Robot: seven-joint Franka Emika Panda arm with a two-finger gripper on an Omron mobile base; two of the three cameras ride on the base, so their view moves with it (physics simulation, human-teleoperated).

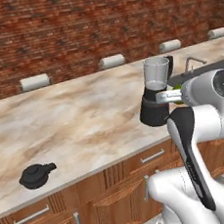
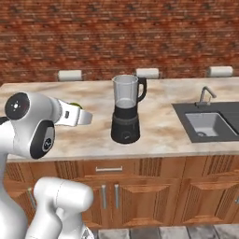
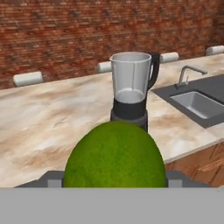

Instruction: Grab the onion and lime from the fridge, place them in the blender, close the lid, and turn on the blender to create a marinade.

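A long marble-patterned counter (image 1: pixel 75 118) runs in front of a red brick wall (image 2: pixel 116 32), with wooden cabinet fronts (image 2: pixel 140 196) and silver handles below its front edge. The blender (image 2: pixel 126 110), a black base under a clear, uncovered jar, stands on the counter a little back from that edge, with bare counter on its left and a dark sink (image 2: pixel 210 123) with a curved tap (image 2: pixel 204 95) well apart on its right. The lid (image 1: pixel 36 175), a black cap with a knob, lies far to the left near the front edge, well apart from the blender. The gripper (image 3: pixel 114 181) hangs in front of the blender, short of the jar, its jaws spread wide around the lime (image 3: pixel 114 157), which sits between them. In the right base view the lime peeks out as a green sliver behind the white wrist (image 2: pixel 70 114). Pale chair backs (image 1: pixel 34 82) line the counter's far side.
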